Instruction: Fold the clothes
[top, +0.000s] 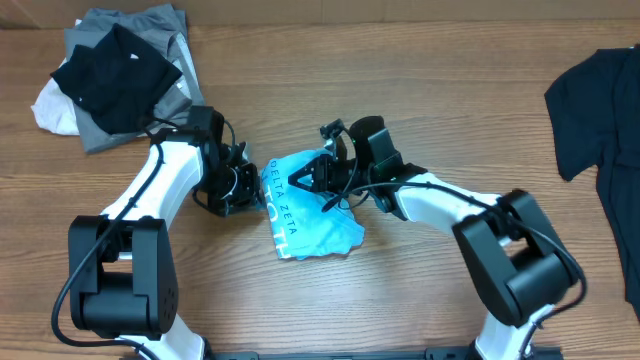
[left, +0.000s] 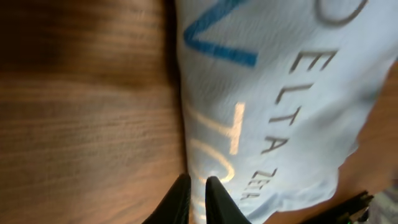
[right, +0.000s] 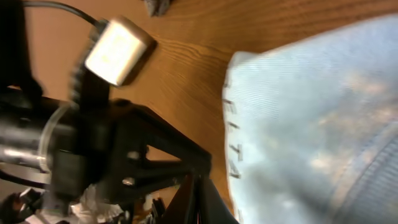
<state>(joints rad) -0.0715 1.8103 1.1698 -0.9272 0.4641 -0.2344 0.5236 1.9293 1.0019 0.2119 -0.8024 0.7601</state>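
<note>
Overhead, the wooden desk (top: 420, 90) carries a black garment (top: 600, 90) spread at its right edge and a heap of black, grey and off-white clothes (top: 115, 75) at the far left corner, the heap right beside the left arm. At the centre lies the folded light blue T-shirt (top: 305, 225), its long axis running far to near and leaning slightly right, with lettering along its left edge. The left gripper (top: 243, 182) hovers by that left edge. The right gripper (top: 318, 172) sits over the far end; I cannot tell its grip.
</note>
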